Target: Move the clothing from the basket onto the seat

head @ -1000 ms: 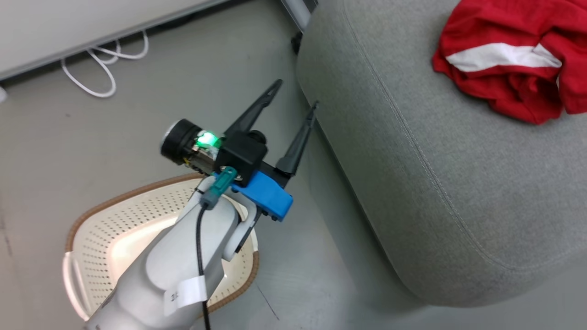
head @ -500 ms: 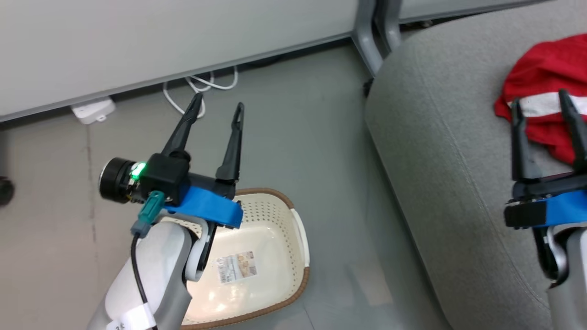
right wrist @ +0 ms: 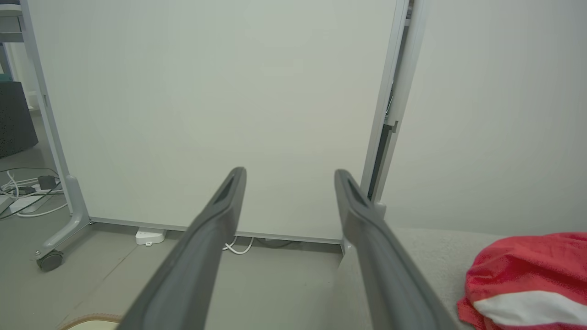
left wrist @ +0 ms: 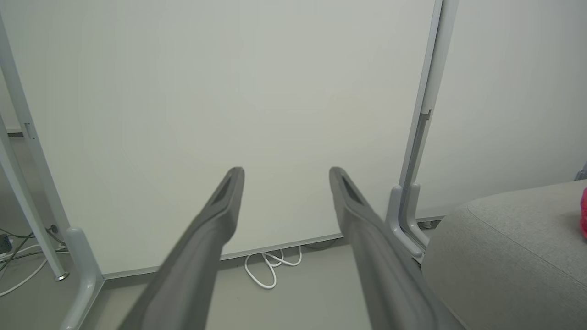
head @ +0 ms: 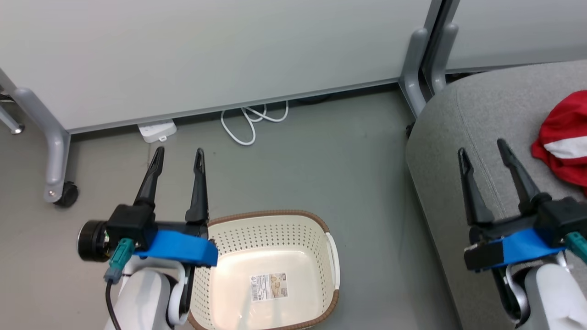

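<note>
While my two arms hang over the grey floor, my left gripper (head: 179, 150) stands at the left with its fingers spread wide, holding nothing and touching nothing. Beside it is the one basket (head: 270, 213), set on the floor and showing a single label sticker (head: 268, 287) on its bottom, the print too small to read. At the right, my right gripper (head: 480, 146) is likewise spread wide and holds nothing, above the edge of the one grey seat (head: 440, 119). One heap of red clothing (head: 564, 123) with a white stripe lies there, apart from my fingertips.
</note>
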